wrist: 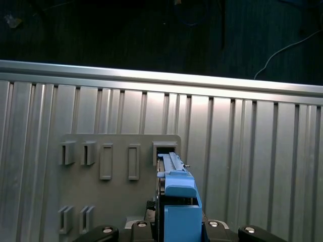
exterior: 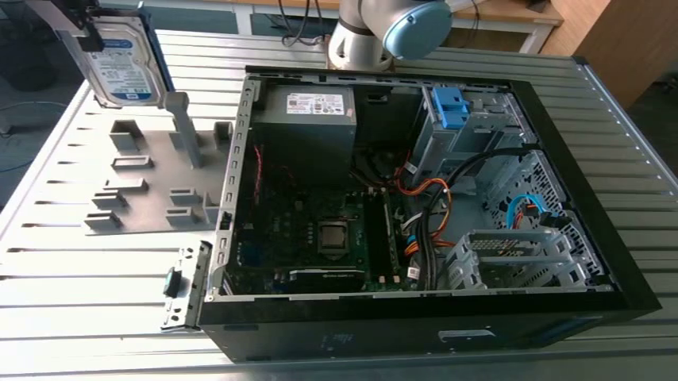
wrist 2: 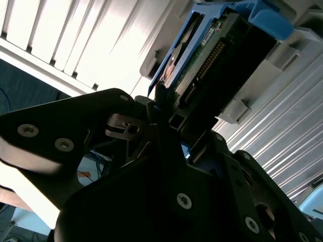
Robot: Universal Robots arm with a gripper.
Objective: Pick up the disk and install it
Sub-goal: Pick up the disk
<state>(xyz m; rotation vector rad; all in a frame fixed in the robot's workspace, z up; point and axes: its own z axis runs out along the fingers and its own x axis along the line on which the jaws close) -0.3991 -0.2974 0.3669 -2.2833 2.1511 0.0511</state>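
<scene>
The disk [exterior: 122,67], a silver drive with a blue-and-white label in a blue bracket, hangs upright at the exterior view's far left, above the grey fixture plate [exterior: 138,194]. My gripper [exterior: 90,36] is shut on its upper edge. In the second wrist view the black fingers [wrist 2: 156,108] clamp the disk [wrist 2: 202,55] by its edge, with its connector side showing. The first wrist view looks down along the disk's blue bracket [wrist: 177,199] onto the fixture plate [wrist: 116,151], with the gripper [wrist: 176,224] at the bottom edge.
The open black computer case [exterior: 636,270] lies on the slatted metal table [exterior: 85,278]. Inside are a grey power supply [exterior: 307,119], a motherboard [exterior: 317,238], cables, a metal drive cage with a blue latch [exterior: 450,107] and a second cage [exterior: 519,254]. The arm's base [exterior: 366,36] stands behind the case.
</scene>
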